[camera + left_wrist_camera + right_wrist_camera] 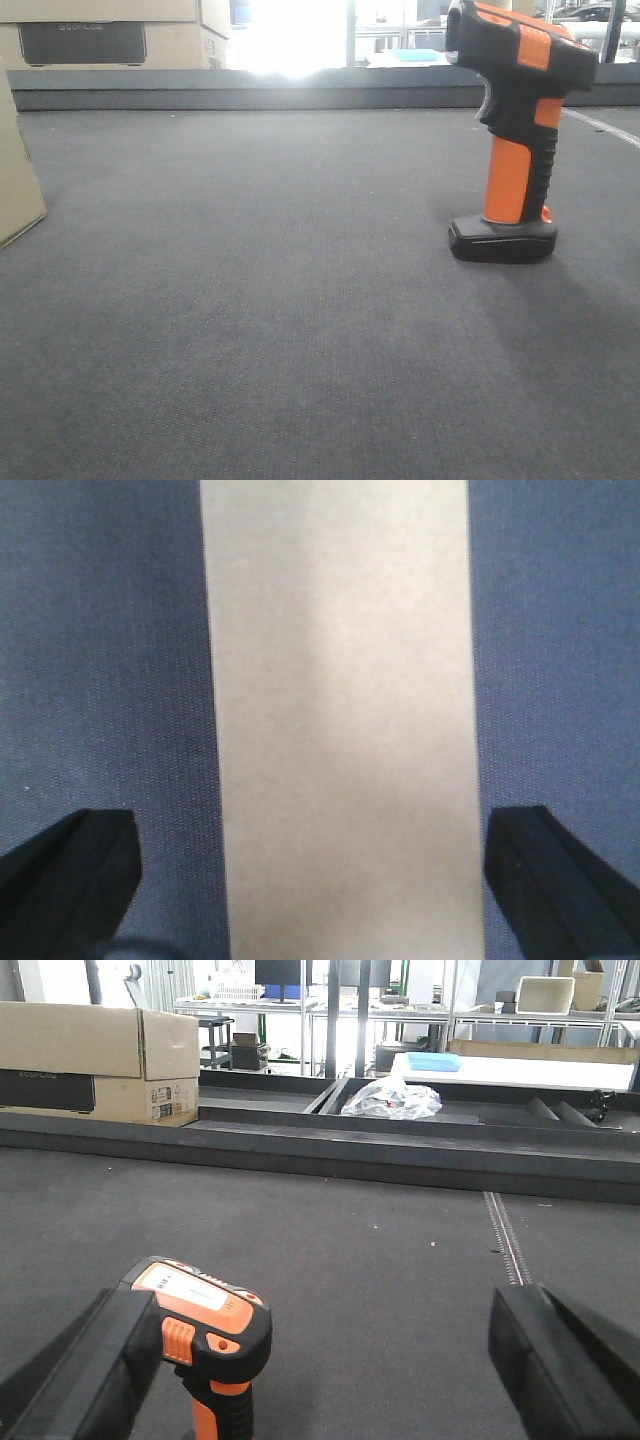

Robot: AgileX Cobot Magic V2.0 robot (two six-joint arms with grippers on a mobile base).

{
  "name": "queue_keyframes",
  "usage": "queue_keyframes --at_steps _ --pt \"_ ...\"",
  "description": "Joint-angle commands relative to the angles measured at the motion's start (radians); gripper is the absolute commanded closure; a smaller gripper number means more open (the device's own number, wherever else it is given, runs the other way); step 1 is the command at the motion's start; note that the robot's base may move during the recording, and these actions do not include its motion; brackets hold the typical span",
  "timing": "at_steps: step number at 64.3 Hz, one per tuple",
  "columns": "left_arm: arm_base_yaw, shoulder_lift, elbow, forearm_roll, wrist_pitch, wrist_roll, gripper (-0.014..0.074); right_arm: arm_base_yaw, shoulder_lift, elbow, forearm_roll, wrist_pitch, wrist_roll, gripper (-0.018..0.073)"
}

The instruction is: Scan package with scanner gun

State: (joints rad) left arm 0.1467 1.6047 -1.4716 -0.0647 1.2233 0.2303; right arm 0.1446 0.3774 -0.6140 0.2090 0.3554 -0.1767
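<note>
**Scanner gun (510,170), a black-and-orange pistol shape, stands left of centre in the wide-open right gripper (320,1335)**

At the far left of the front view, the package (15,170), a plain tan cardboard box, shows only one corner. It rests on the dark grey fabric table (250,330). In the left wrist view its tan face runs as a long strip straight away from the left gripper (310,825). That gripper's black fingers are spread wider than the box, one on each side, with bare table between each finger and the box. It holds nothing. No barcode label shows on the visible face.

Far back on the left, beyond the table's raised edge, sit cardboard boxes with a dark rectangular panel (100,40). They are well apart from the work.

To the right, the scanner gun stands upright on its flat black foot, with its orange stem vertical. Its head appears to point left, toward the package side.

In the right wrist view the right gripper is empty and wide open. The scanner's head sits just beside the left finger, and I cannot tell whether they touch. The gap toward the right finger is bare. By my judgement the right arm is the nearer one, and it must shift left to centre the stem before closing.
</note>
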Motion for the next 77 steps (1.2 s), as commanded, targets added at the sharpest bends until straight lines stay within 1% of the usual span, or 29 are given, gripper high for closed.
queue_keyframes --at_steps 1,12,17,21,30,40,47,55,61,64,72,77 --pt "-0.001 0.008 -0.006 -0.012 -0.002 0.006 -0.0003 0.005 0.005 -0.008 0.003 -0.021 -0.001 -0.0009" --pt "-0.001 0.012 -0.006 -0.012 -0.002 0.006 -0.0001 0.005 0.005 -0.008 0.003 -0.025 -0.001 -0.0009" --pt "-0.001 0.022 0.0 -0.012 -0.002 0.006 0.0035 0.005 0.005 -0.008 0.003 -0.025 -0.001 -0.0009" --pt "-0.001 0.026 0.014 -0.012 -0.002 0.006 0.0092 0.005 0.005 -0.008 0.003 -0.027 -0.001 -0.0009" --pt "-0.001 0.026 0.026 -0.012 -0.002 0.006 0.0281 0.005 0.005 -0.008 0.003 -0.027 -0.001 -0.0009" --pt "-0.001 0.026 0.026 -0.012 -0.002 0.006 0.0538 0.005 0.005 -0.008 0.003 -0.031 -0.001 -0.0009" --pt "-0.001 0.02 0.024 -0.012 -0.002 0.006 0.07 0.005 0.005 -0.008 0.003 -0.035 -0.001 -0.0009" --pt "-0.001 -0.017 0.024 -0.012 -0.002 0.002 0.0707 0.005 0.005 -0.008 0.003 -0.042 -0.001 -0.0009" --pt "-0.001 -0.056 0.024 -0.051 -0.002 -0.004 0.0707 0.005 0.008 -0.008 0.003 -0.041 -0.001 -0.0009" --pt "-0.001 -0.08 0.024 -0.099 -0.002 -0.004 0.0707 0.005 0.01 -0.008 0.003 -0.041 -0.001 -0.0009" --pt "-0.001 -0.128 0.024 -0.261 -0.002 -0.004 0.0707 0.005 0.01 -0.008 0.006 -0.035 -0.001 -0.0009" --pt "-0.001 -0.138 0.024 -0.342 -0.002 -0.004 0.0707 0.005 0.01 -0.008 0.018 -0.021 -0.001 -0.0009"
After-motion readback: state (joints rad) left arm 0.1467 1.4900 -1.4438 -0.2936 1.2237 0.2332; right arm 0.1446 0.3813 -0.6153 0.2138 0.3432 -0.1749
